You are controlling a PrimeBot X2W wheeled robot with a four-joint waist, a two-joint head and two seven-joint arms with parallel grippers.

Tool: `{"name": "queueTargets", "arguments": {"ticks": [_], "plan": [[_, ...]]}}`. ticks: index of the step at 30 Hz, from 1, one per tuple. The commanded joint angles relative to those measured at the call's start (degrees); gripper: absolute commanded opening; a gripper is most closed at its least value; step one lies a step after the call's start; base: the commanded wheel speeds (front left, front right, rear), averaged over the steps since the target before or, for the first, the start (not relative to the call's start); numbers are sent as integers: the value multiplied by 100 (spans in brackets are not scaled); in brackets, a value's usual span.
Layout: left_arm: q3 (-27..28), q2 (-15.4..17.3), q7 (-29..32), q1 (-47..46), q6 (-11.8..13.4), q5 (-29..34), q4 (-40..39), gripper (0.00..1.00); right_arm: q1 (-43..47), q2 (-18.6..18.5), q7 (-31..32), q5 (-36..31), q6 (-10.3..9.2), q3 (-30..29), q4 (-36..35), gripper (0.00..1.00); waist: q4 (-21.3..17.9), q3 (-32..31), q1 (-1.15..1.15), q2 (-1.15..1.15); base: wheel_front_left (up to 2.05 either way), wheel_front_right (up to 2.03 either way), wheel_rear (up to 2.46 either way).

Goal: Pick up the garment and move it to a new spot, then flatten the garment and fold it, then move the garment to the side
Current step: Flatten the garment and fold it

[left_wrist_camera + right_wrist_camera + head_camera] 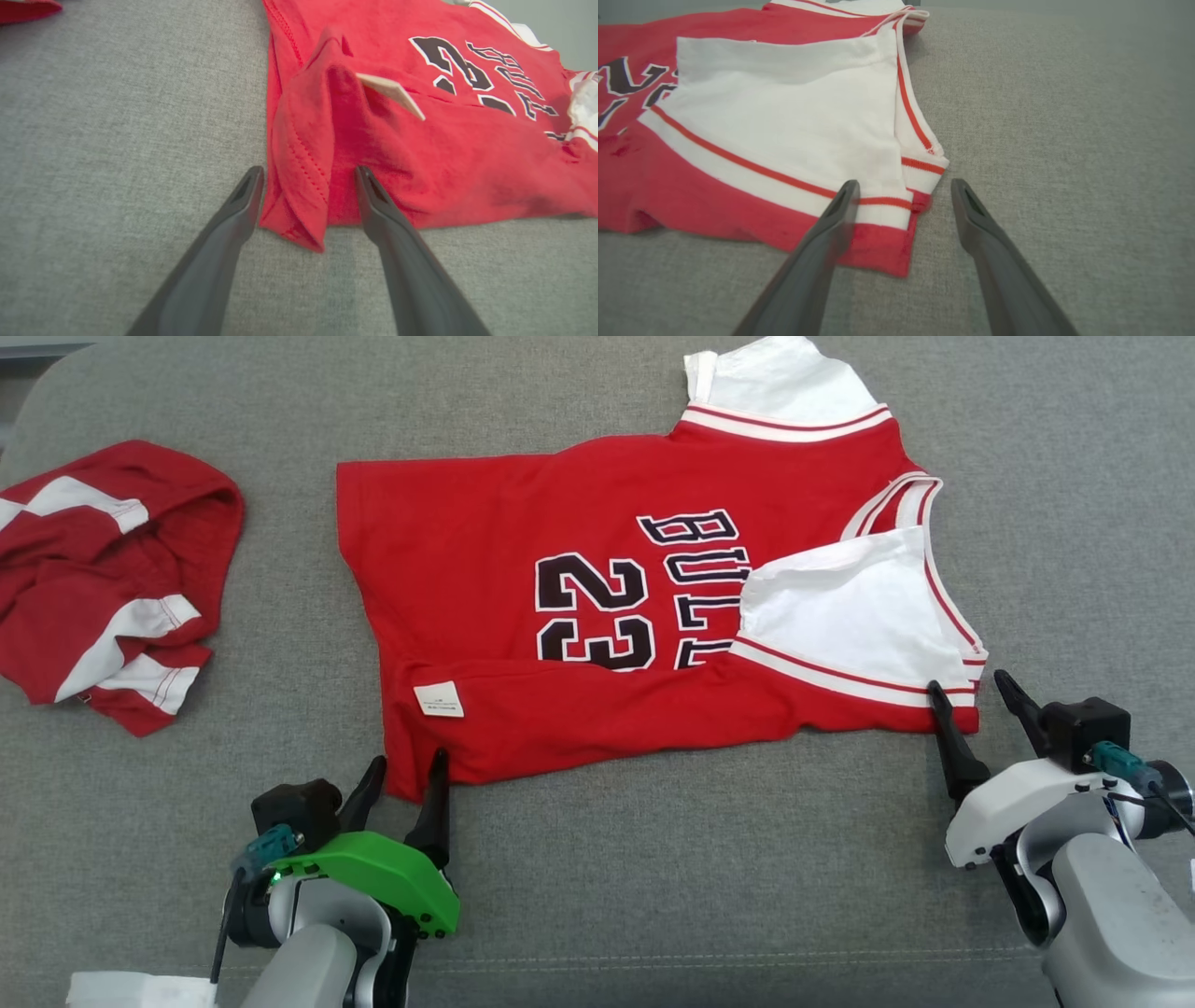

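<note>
Jaws apart low in frame: left gripper (408, 758) and right gripper (967, 680) straddling near corners of jersey (485, 523). Lies mid-frame on couch (653, 896), seemingly placed, mostly flat, sleeve flipped, hem bunched. Folding and shifting aside likely left; red cloth (93, 579) far left.

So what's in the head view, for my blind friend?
A red number 23 basketball jersey lies on grey fabric, the open left gripper and open right gripper at its near corners; a crumpled red-and-white garment lies left.

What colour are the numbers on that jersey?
The numbers are black, outlined white; head view shows them best.
</note>
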Motion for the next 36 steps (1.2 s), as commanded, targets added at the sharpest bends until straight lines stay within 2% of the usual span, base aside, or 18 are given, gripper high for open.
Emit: {"name": "queueTargets", "arguments": {"ticks": [1, 7, 8, 9, 10, 11, 15, 24, 28, 36], "plan": [[16, -14, -12, -125, -57, -69, 72, 100, -123, -35, -43, 44, -2, 48, 162, 100, -6, 36, 0, 0, 0, 0, 0], [64, -48, 98, -224, -190, -247, 291, 100, -440, 23, -95, 215, -2, 257, 626, 100, -31, 94, 0, 0, 0, 0, 0], [76, -42, 142, -251, -203, -284, 365, 65, -545, 20, -113, 294, -2, 341, 782, 41, -38, 115, 0, 0, 0, 0, 0], [88, -49, 153, -255, -216, -327, 380, 37, -591, 27, -124, 358, -2, 368, 836, 0, -38, 122, 0, 0, 0, 0, 0], [93, -57, 202, -246, -259, -385, 392, 0, -630, 25, -137, 410, -2, 408, 898, 0, -34, 129, 0, 0, 0, 0, 0], [117, -69, 243, -198, -348, -505, 343, 0, -671, -20, -151, 521, -8, 453, 970, 0, -22, 139, 0, 0, 0, 0, 0], [110, 120, 396, -1, -384, -548, 116, 0, -554, -148, -196, 846, -12, 526, 892, 0, 17, 136, 0, 0, 0, 0, 0], [-44, 564, 875, 451, -194, -411, -781, 0, 357, -373, -212, 1234, -9, 292, -3, 0, 75, 46, 0, 0, 0, 0, 0], [-76, 722, 1124, 736, -66, -440, -1208, 0, 1002, -276, -163, 1229, -9, -19, -566, 0, 42, 14, 0, 0, 0, 0, 0], [-14, 999, 1530, 1367, 260, -587, -1898, 0, 2255, 293, 254, 1004, -8, -630, -1775, 0, -74, -79, 0, 0, 0, 0, 0]]}}
